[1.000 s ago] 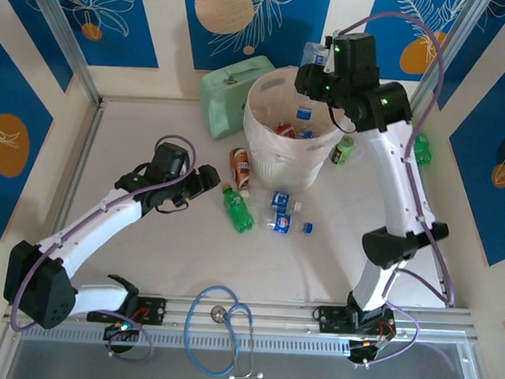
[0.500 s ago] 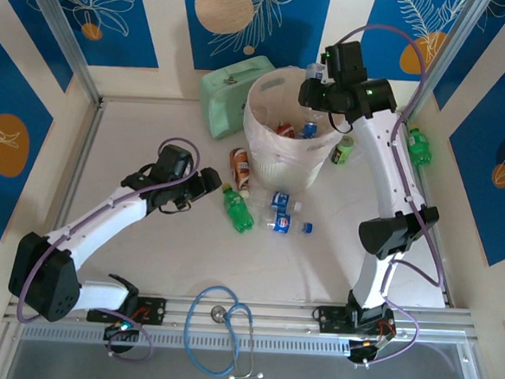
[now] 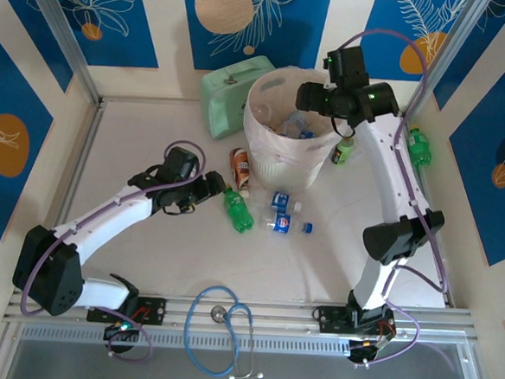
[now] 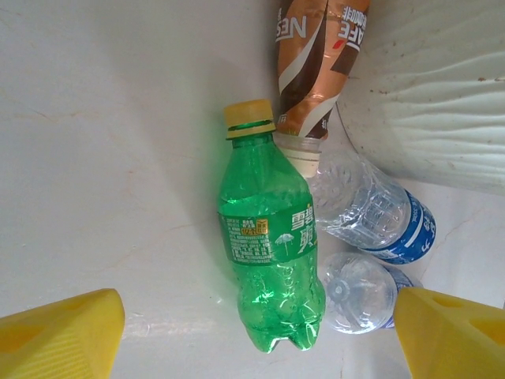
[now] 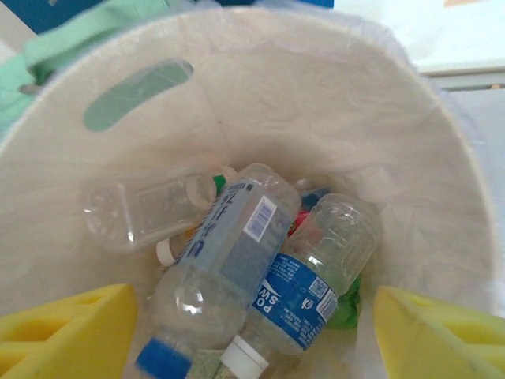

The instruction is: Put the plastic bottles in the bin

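Since a second ago the right gripper has let go of the clear plastic bottle with a blue cap. That bottle now lies inside the large round pale pink-white bin. The gripper's yellow fingers are spread wide over the bin's mouth with nothing between them.

The left gripper has edged closer to the green plastic soda bottle with a yellow cap. Its jaws are also spread, one on each side of the bottle, not touching it.

The bin stands near the middle of the white table's far edge, just beside a mint-green case. Inside it, the dropped bottle rests against a clear bottle with a blue label and a clear unlabelled bottle.

The green soda bottle lies on its side near the table's middle, on the near side of the bin. Touching its neck is a brown-and-orange coffee bottle, which lies against the bin's wall. Two clear bottles with blue labels lie just beside the green one.

A short light-green can stands at the bin's right side. Another green bottle is at the table's right edge. A blue stethoscope lies at the near edge.
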